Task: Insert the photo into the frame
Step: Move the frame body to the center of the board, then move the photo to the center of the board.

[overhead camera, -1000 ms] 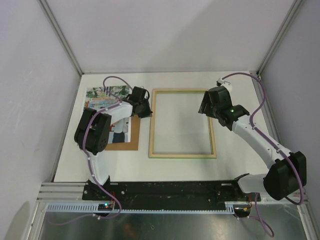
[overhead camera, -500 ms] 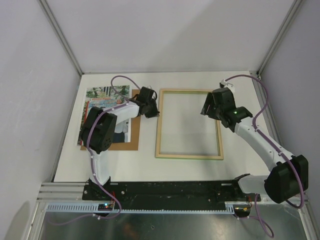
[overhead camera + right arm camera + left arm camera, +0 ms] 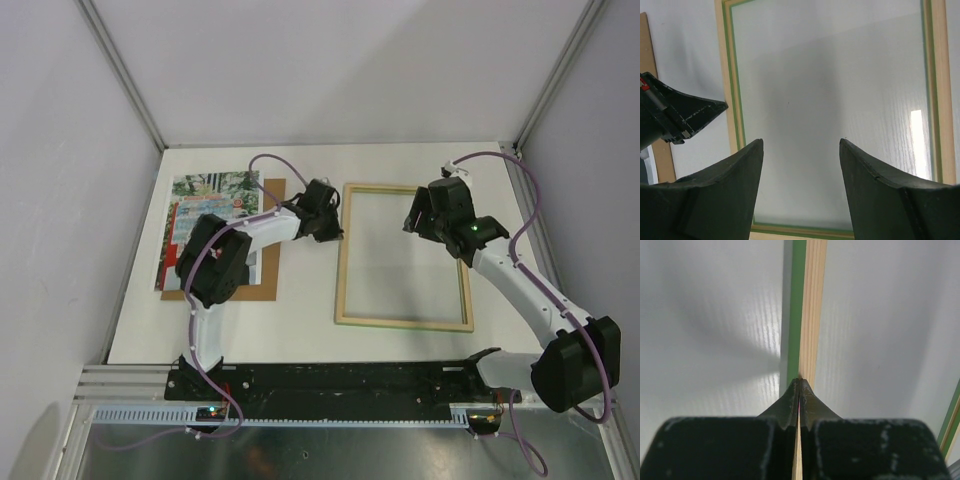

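Frame rail touches the left end effector, its tips pressed together; the right end effector hovers spread. An off-centre push could skew the frame.

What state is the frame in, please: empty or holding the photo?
Empty: bare table shows through the frame, and the photo lies apart at the left on the backing board.
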### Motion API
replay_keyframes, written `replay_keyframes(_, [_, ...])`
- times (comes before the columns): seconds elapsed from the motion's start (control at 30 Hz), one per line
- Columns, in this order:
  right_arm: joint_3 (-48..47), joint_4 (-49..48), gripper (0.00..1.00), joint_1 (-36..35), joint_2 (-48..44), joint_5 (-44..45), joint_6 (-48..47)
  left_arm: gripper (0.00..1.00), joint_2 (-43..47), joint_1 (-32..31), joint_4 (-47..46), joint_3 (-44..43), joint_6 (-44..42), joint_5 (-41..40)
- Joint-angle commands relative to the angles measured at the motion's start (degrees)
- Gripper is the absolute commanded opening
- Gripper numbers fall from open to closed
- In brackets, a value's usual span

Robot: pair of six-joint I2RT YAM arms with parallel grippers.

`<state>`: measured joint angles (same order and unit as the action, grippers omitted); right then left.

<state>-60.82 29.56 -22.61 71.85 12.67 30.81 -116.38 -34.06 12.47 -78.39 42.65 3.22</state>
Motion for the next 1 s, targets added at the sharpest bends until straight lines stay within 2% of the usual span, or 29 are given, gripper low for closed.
replay_keyframes(0.0, [0.25, 0.31, 0.67, 0.28, -2.09, -0.56, -1.03, 0.00, -1.53, -2.34, 2.61, -0.28, 2.01, -0.09])
replay_keyframes(0.37, [0.60, -0.21, 0.66, 0.17, -1.33, -3.09, -0.52, 0.00, 3.88, -2.95, 2.65, 1.42, 1.58, -0.10])
replay_keyframes(0.47, [0.57, -2.02, 0.66, -0.16, -0.21, -5.14, -0.64, 0.08, 7.60, -1.09, 2.76, 1.74, 0.67, 0.54])
replay_keyframes(0.6, [0.48, -6.96, 0.67, -1.62, 3.29, -12.43, 1.10, 0.29, 15.12, 5.87, 3.30, 4.50, -0.63, 0.95])
replay_keyframes(0.77, [0.07, -15.22, 0.68, -6.47, 11.51, -20.22, 4.21, 0.54, 22.75, 21.88, 4.31, 9.92, -2.72, -0.16])
replay_keyframes(0.97, [-1.53, -27.20, 0.69, -13.66, 21.60, -25.14, 8.12, 0.67, 24.36, 38.17, 5.36, 13.99, -5.67, -1.54])
